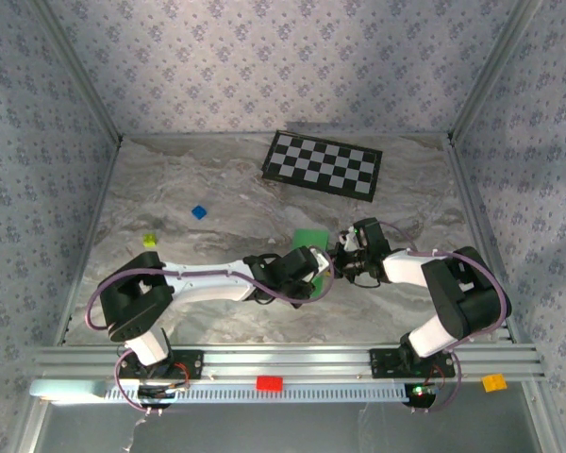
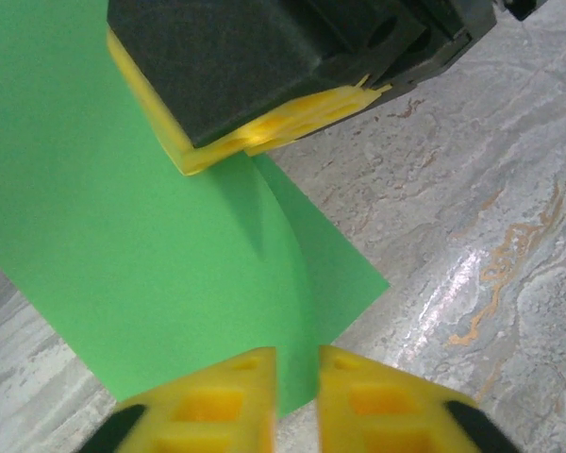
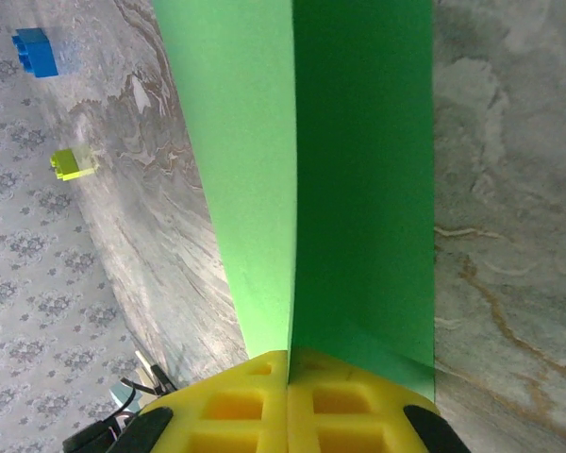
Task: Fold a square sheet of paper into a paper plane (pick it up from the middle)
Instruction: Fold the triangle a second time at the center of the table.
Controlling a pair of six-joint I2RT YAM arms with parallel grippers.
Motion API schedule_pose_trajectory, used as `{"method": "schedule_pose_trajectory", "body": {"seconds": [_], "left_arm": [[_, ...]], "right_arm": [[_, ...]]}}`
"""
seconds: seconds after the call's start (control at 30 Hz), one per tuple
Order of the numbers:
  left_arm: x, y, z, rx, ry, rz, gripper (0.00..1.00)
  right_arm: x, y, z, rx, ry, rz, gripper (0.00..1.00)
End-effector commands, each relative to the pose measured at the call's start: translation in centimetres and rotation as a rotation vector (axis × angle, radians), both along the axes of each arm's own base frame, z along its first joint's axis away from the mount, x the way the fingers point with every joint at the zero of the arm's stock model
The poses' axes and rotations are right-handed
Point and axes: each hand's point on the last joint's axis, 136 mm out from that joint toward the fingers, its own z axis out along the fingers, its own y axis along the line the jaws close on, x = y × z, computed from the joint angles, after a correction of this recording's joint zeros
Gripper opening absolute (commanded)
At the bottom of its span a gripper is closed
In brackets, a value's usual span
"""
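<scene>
Right gripper [image 3: 288, 377] clamps the green paper [image 3: 358, 189], bottom centre; left gripper [image 2: 297, 382] (barely parted, gripping nothing) should pinch its crease squarely.

Top external: high at near edge, angled down over entire bench [image 1: 217, 189]. Left and right wrist: close, low, facing each other, sharing square sheet of paper [image 2: 123, 236].

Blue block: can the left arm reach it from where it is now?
Probably yes. The blue block sits on the table near the left arm, nothing between; its end effector would have to leave the green paper first.
</scene>
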Motion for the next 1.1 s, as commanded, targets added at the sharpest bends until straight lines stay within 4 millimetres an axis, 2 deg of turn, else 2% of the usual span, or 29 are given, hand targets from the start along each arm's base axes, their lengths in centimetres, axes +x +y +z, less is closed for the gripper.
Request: {"method": "schedule_pose_trajectory", "body": {"seconds": [0.0, 0.23, 0.43, 0.53, 0.6, 0.8, 0.93, 1.07], "left_arm": [[0.0, -0.2, 0.7, -0.008, 0.002, -0.009, 0.23], [0.2, -0.1, 0.7, 0.001, -0.006, -0.006, 0.22], [0.2, -0.2, 0.9, -0.002, -0.011, -0.007, 0.05], [0.2, -0.2, 1.0, -0.008, -0.011, -0.005, 0.0], [0.2, -0.3, 1.2, -0.021, -0.005, -0.003, 0.0], [0.4, -0.7, 2.0, -0.099, 0.067, 0.022, 0.0], [0.9, -0.8, 2.3, -0.15, 0.136, 0.07, 0.0], [1.2, -1.2, 2.3, -0.175, 0.189, 0.118, 0.0]], "right_arm": [[0.4, 0.4, 1.3, 0.02, -0.028, 0.02, 0.06], [0.5, 0.4, 1.2, 0.019, -0.025, 0.018, 0.06], [0.4, 0.4, 1.2, 0.019, -0.024, 0.019, 0.07], [0.4, 0.4, 1.2, 0.016, -0.024, 0.016, 0.1], [0.4, 0.2, 1.1, 0.004, -0.025, 0.011, 0.15], [0.1, -2.0, 1.0, -0.093, -0.046, -0.035, 0.31], [-0.4, -4.3, 1.0, -0.176, -0.062, -0.091, 0.36], [-1.1, -5.9, 1.6, -0.229, -0.071, -0.115, 0.36]]}}
